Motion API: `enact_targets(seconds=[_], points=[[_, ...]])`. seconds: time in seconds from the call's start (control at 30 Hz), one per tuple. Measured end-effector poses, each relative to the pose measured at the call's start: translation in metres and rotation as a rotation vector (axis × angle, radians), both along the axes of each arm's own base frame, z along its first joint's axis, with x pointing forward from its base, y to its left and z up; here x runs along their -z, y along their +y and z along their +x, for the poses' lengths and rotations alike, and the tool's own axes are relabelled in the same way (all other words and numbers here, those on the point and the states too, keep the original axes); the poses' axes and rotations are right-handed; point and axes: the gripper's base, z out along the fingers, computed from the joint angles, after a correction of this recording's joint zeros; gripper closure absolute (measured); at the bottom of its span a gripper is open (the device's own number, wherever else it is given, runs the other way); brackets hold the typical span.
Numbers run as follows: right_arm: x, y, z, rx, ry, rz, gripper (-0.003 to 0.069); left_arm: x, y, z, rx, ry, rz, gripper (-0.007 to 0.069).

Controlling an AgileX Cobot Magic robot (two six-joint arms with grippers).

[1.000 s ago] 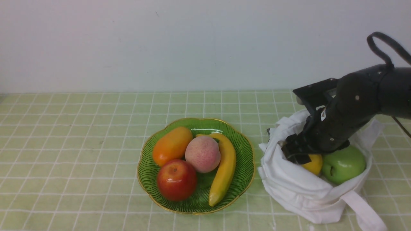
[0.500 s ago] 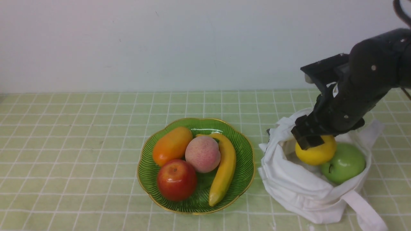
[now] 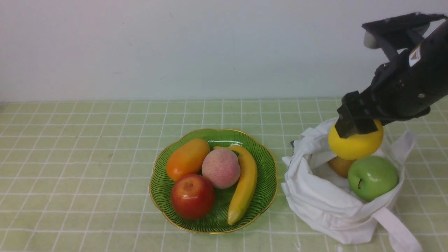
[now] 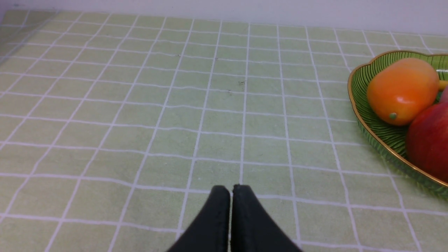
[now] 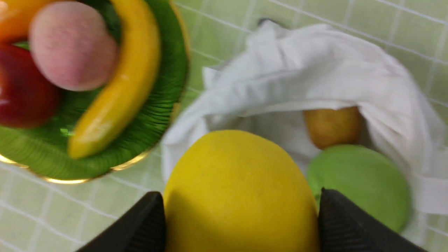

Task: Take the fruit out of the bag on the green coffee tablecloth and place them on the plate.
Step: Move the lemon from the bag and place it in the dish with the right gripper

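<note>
My right gripper [image 3: 357, 127] is shut on the yellow lemon [image 3: 355, 143] and holds it above the mouth of the white bag [image 3: 322, 199]. In the right wrist view the lemon [image 5: 241, 192] sits between the two black fingers [image 5: 147, 224]. The green apple [image 3: 372, 177] and the golden-brown fruit [image 3: 341, 165] lie in the bag; both show in the right wrist view, apple [image 5: 360, 182] and brown fruit [image 5: 332, 126]. The green plate [image 3: 263, 154] stands left of the bag on the green checked tablecloth [image 3: 87, 140]. My left gripper [image 4: 231, 190] is shut and empty above bare cloth.
The plate holds an orange oval fruit [image 3: 187, 158], a pink peach [image 3: 221, 168], a red apple [image 3: 192, 196] and a banana [image 3: 245, 183]. A bag strap [image 3: 397, 231] trails toward the front right. A white wall [image 3: 175, 45] stands behind the table.
My right gripper has risen out of the bag with the lemon in it, up and slightly right. The golden-brown fruit has come into view. The left arm has not visibly moved.
</note>
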Motion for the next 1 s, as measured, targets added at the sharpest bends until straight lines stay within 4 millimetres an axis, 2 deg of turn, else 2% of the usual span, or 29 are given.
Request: enact_targets(seconds=[0.07, 0.13, 0.27, 0.33, 0.37, 0.4, 0.47, 0.53, 0.57, 0.77, 0.83, 1.0], points=[[-0.002, 0.010, -0.001, -0.041, -0.011, 0.068, 0.0153, 0.000, 0.000, 0.000, 0.000, 0.000, 0.000, 0.0632], [0.000, 0.028, 0.000, -0.109, -0.019, 0.153, 0.0153, 0.000, 0.000, 0.000, 0.000, 0.000, 0.000, 0.0632], [0.016, 0.064, 0.006, -0.244, -0.031, 0.241, 0.0153, 0.000, 0.000, 0.000, 0.000, 0.000, 0.000, 0.0632], [0.032, 0.085, 0.011, -0.300, -0.028, 0.263, 0.0153, 0.000, 0.000, 0.000, 0.000, 0.000, 0.000, 0.0632], [0.031, 0.086, 0.010, -0.305, -0.032, 0.266, 0.0153, 0.000, 0.000, 0.000, 0.000, 0.000, 0.000, 0.0632], [0.048, 0.103, 0.015, -0.332, -0.020, 0.276, 0.0153, 0.000, 0.000, 0.000, 0.000, 0.000, 0.000, 0.0632], [0.066, 0.115, 0.018, -0.353, -0.003, 0.266, 0.0153, 0.000, 0.000, 0.000, 0.000, 0.000, 0.000, 0.0632], [0.091, 0.127, 0.023, -0.383, 0.035, 0.235, 0.0153, 0.000, 0.000, 0.000, 0.000, 0.000, 0.000, 0.0632], [0.093, 0.128, 0.023, -0.385, 0.039, 0.232, 0.0153, 0.000, 0.000, 0.000, 0.000, 0.000, 0.000, 0.0632], [0.136, 0.136, 0.035, -0.379, 0.098, 0.191, 0.0153, 0.000, 0.000, 0.000, 0.000, 0.000, 0.000, 0.0632], [0.140, 0.137, 0.037, -0.382, 0.087, 0.186, 0.0143, 0.000, 0.000, 0.000, 0.000, 0.000, 0.000, 0.0632], [0.141, 0.138, 0.042, -0.392, 0.036, 0.178, 0.0001, 0.000, 0.000, 0.000, 0.000, 0.000, 0.000, 0.0632]])
